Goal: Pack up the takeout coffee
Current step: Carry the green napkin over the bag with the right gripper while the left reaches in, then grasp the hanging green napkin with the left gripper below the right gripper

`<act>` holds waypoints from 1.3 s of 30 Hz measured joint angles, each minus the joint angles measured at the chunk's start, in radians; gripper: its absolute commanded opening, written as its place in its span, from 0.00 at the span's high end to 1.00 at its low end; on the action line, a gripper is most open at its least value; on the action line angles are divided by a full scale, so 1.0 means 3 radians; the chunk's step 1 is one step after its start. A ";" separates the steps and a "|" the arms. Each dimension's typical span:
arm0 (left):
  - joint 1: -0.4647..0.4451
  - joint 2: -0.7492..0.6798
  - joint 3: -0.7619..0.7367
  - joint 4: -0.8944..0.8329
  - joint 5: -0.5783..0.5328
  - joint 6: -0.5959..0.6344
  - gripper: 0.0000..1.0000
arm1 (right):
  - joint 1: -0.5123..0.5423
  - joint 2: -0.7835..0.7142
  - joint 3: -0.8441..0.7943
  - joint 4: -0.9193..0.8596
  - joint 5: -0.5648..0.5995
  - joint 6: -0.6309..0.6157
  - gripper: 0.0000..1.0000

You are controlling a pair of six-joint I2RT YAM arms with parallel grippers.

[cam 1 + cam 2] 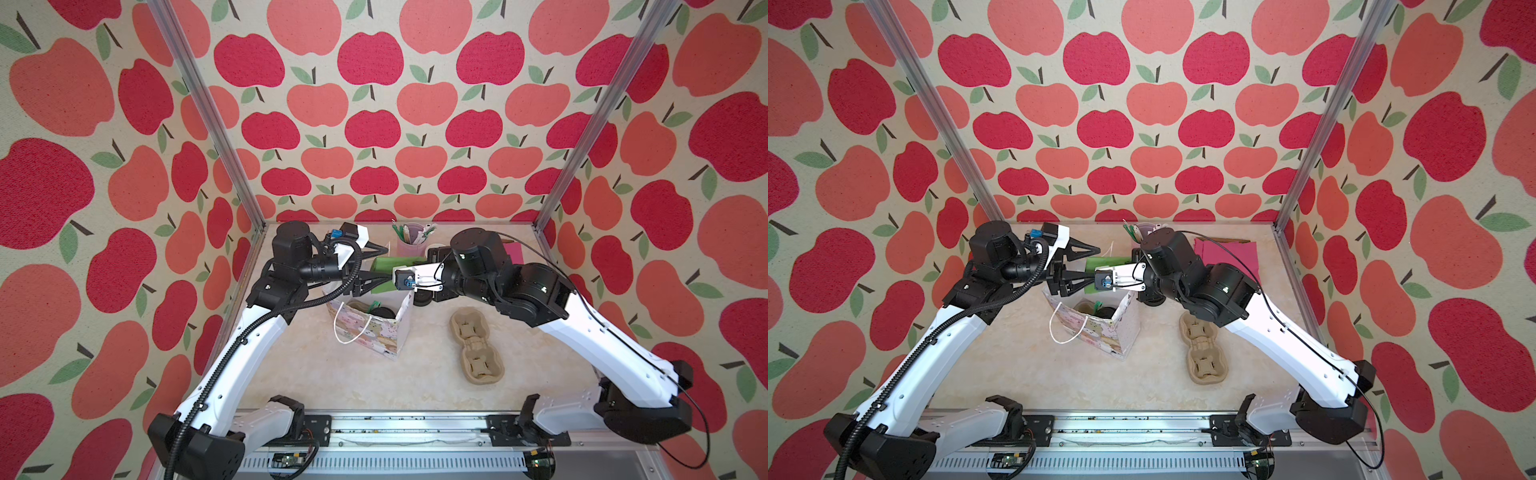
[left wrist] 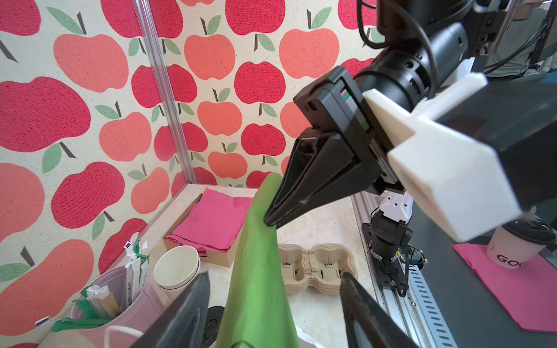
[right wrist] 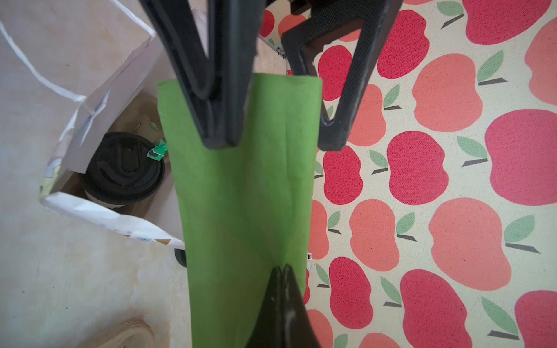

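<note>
Apple-print fabric walls (image 1: 374, 124) close in a pale marbled table (image 1: 332, 386), seen in both top views. The left arm (image 1: 249, 345) and right arm (image 1: 602, 345) reach in from the near corners and meet above the middle of the table. Below them stands an open paper gift bag (image 1: 370, 336) with a pastel animal print and white cord handles. To its right a tan moulded-pulp cup carrier (image 1: 476, 345) lies flat, its pockets unfilled. At the back right sits a cardboard box of folded pink napkins (image 2: 211, 223), with a stack of white paper cups (image 2: 176, 268) just beside it. A pink holder of wrapped stirrers (image 1: 411, 241) stands next to those cups. A green napkin (image 3: 247, 195) hangs in the air over the bag's far side. The right gripper (image 2: 269, 219) is pressed together on one edge of the napkin, pinching it. The left gripper (image 3: 277, 144) has its jaws spread. In the right wrist view one finger lies in front of the napkin's other end and the other just past its side edge. The takeout coffee (image 3: 123, 168) stands upright inside the bag, with its black sip lid uppermost and a sliver of white cup showing under it. A scrap of green-and-white wrapper (image 3: 156, 150) rests at the lid's edge.
</note>
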 measured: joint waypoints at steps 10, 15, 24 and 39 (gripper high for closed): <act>-0.0001 0.0004 -0.0008 -0.0150 -0.0196 0.0240 0.81 | 0.0006 -0.0015 -0.0028 0.0095 0.0000 -0.0009 1.00; -0.0001 -0.0005 -0.0076 -0.0122 -0.0292 0.0262 1.00 | 0.0006 -0.0052 -0.0103 0.0163 0.0000 -0.0005 0.96; -0.0003 -0.0216 -0.0159 -0.0118 -0.0547 0.0423 1.00 | -0.0057 -0.0066 -0.0127 0.0205 -0.0092 0.0320 0.53; -0.0003 -0.0470 0.0599 -0.1404 -0.1050 0.1570 1.00 | -0.0476 -0.0245 -0.0123 0.0210 -0.0758 0.0872 0.26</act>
